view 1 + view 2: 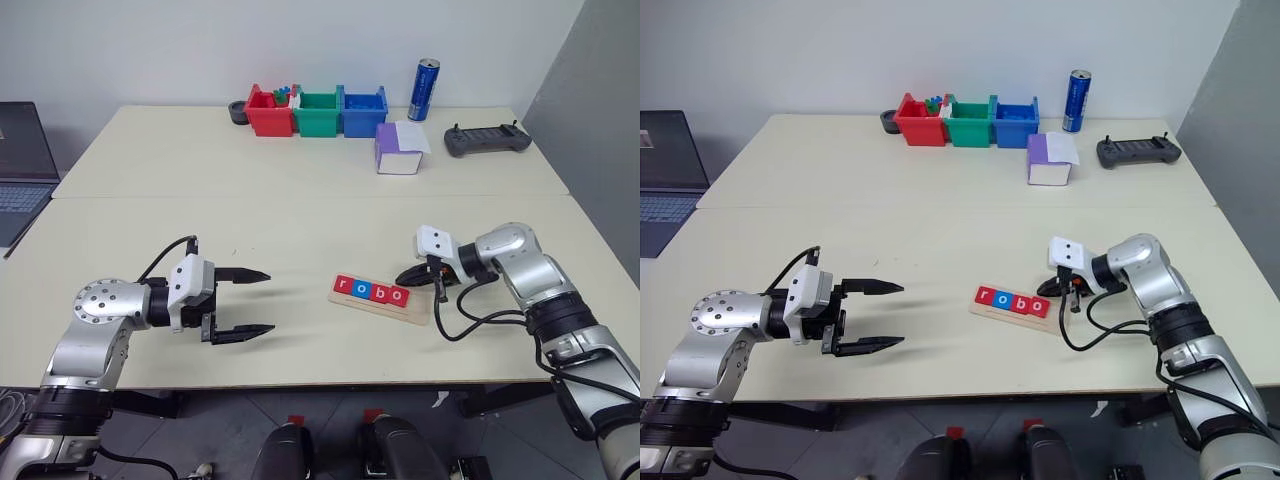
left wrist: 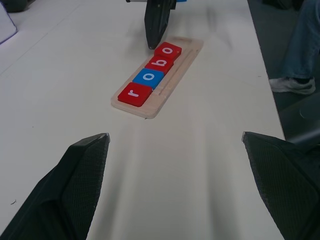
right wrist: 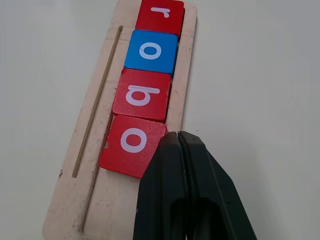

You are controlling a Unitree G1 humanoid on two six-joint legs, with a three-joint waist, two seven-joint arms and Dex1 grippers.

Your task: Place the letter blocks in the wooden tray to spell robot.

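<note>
The wooden tray (image 1: 416, 313) lies on the table in front of my right arm. In it stand several letter blocks in a row: a red r (image 3: 161, 15), a blue o (image 3: 151, 51), a red b (image 3: 142, 94) and a red o (image 3: 132, 144). My right gripper (image 3: 177, 137) is shut with nothing in it. Its tip sits at the corner of the last red o, and I cannot tell whether it touches. My left gripper (image 1: 262, 302) hangs open and empty over bare table, well to the left of the tray, pointing toward it.
Red (image 1: 268, 112), green (image 1: 318, 112) and blue (image 1: 362, 110) bins line the far edge, with a blue can (image 1: 424, 90), a purple-and-white box (image 1: 400, 148) and a dark controller (image 1: 487, 140). A laptop (image 1: 20, 165) sits far left. A person's leg (image 2: 300, 50) stands beyond the table's side.
</note>
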